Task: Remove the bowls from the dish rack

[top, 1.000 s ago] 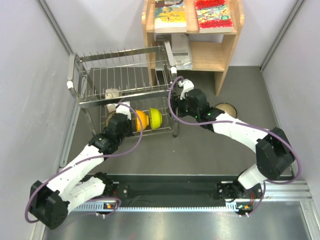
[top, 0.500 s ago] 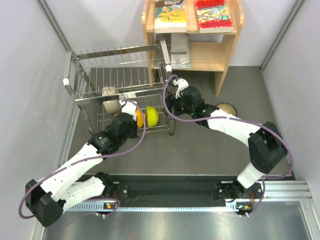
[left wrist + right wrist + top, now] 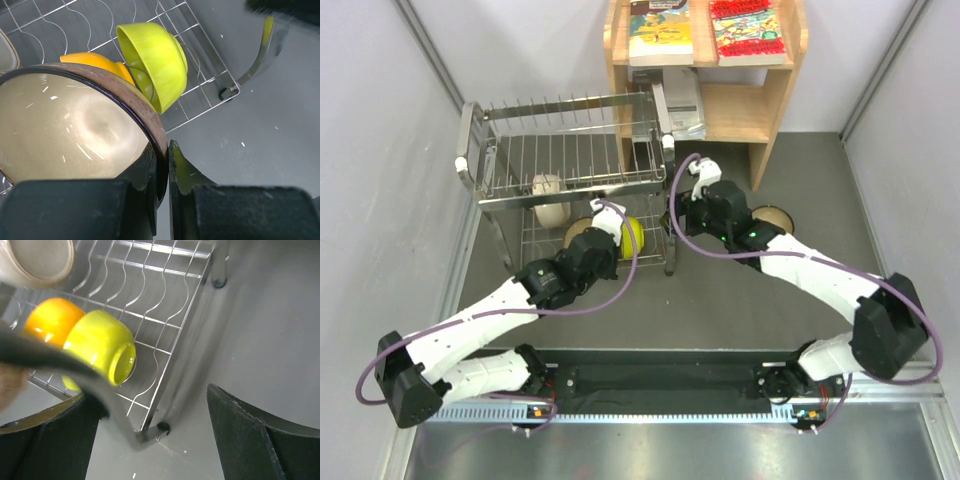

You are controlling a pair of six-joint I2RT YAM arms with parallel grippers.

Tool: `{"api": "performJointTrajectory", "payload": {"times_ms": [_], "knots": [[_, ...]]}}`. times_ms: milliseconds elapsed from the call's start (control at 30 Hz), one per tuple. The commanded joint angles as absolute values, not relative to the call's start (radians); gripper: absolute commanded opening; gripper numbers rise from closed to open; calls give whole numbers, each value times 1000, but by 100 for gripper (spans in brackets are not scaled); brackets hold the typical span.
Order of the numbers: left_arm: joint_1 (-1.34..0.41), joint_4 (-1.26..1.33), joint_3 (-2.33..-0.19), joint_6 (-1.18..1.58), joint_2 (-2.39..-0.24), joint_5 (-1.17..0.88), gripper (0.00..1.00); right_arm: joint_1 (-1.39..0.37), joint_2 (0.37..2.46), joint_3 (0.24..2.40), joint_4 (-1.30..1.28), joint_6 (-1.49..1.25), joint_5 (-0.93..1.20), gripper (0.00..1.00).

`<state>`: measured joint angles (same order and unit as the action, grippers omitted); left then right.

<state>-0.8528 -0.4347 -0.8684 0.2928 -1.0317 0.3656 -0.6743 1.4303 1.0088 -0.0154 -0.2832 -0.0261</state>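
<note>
Grey matte tabletop (image 3: 720,310) carries the shiny steel-wire dish rack (image 3: 570,185); the left gripper (image 3: 167,155) pinches the thin rim of the glossy pinkish-brown bowl (image 3: 75,125) by the lower tier; the right gripper (image 3: 150,432) gapes wide at the rack's corner. Slick glaze could slip from that narrow pinch and knock the tilted yellow-green bowl (image 3: 155,60).

Dish rack (image 3: 570,160) left-front of bookshelf (image 3: 740,110); bowl (image 3: 155,60) on rack's lower tier.

Brown bowl (image 3: 75,130) still in rack (image 3: 570,108)
</note>
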Motion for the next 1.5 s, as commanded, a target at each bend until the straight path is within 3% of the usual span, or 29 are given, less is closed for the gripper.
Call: {"api": "performJointTrajectory", "payload": {"times_ms": [0,333,500,967,1467], "knots": [[-923,-379,-916,310,-1043,365,0,-654,1295,977,2,-291,-103,85],[-928,-509,-922,380,-941,420,0,-655,1362,1011,-8,-295,-100,83],[-934,-567,-927,417,-908,342,0,-655,1423,1055,-8,-291,-103,81],[-1115,-486,-1000,397,-1195,351,0,-657,1477,1123,-27,-261,-94,84],[-1238,-385,-1130,379,-1477,365,0,-620,1102,994,-247,-255,-192,86]]}}
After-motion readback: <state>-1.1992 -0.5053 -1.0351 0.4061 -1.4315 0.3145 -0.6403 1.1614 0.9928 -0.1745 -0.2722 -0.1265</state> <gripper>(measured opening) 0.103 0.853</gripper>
